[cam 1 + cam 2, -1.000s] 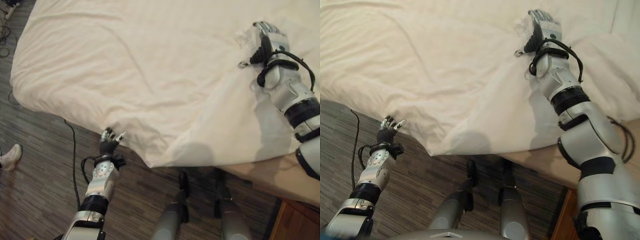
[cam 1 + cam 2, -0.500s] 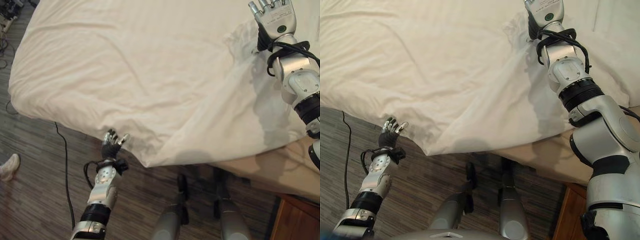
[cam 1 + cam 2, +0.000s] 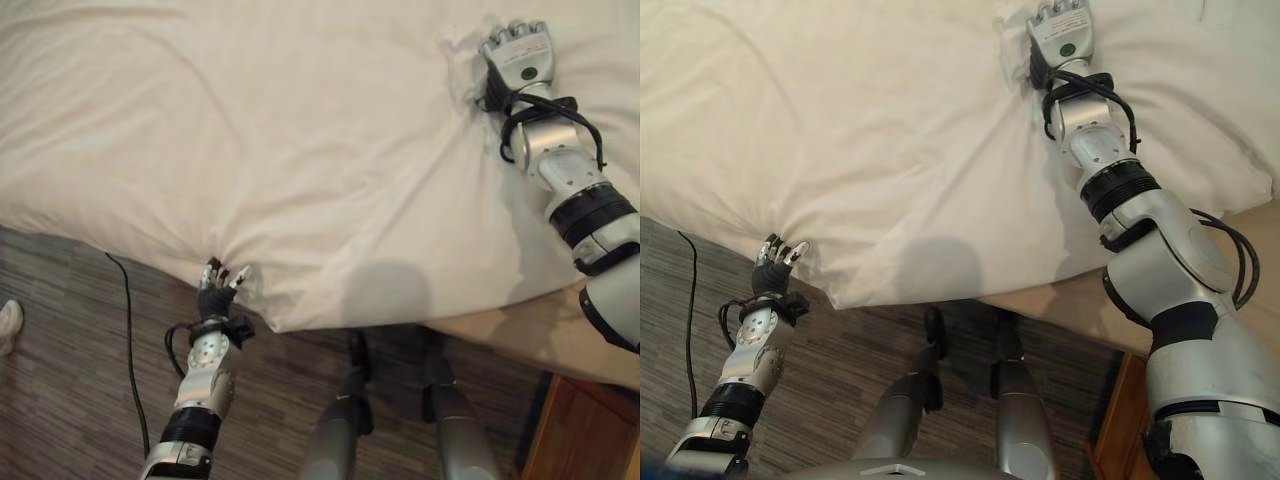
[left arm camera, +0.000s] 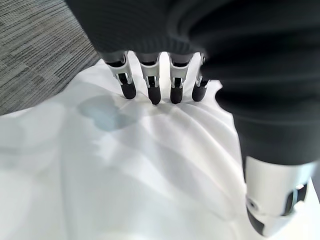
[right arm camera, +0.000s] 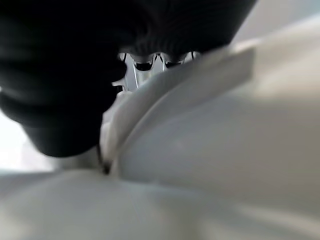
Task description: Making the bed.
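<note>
Both hands touch the duvet (image 3: 300, 150): left hand (image 3: 215, 295) open, right hand (image 3: 520, 60) closing.

Looking like a bedroom, prob. home or hotel rm: big bed (image 3: 560, 335) w/ cream duvet (image 3: 300, 140) hanging over its edge, grey wood-look plank floor (image 3: 70, 350) running alongside, brown wooden furniture corner (image 3: 585, 425) sitting by the bed, person's white shoe (image 3: 8, 325) showing at floor edge.

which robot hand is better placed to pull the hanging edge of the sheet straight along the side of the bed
Left. The left robot hand is at the sheet's hanging edge with open fingers touching the cloth. The right robot hand lies far up on the bed, away from that edge.
</note>
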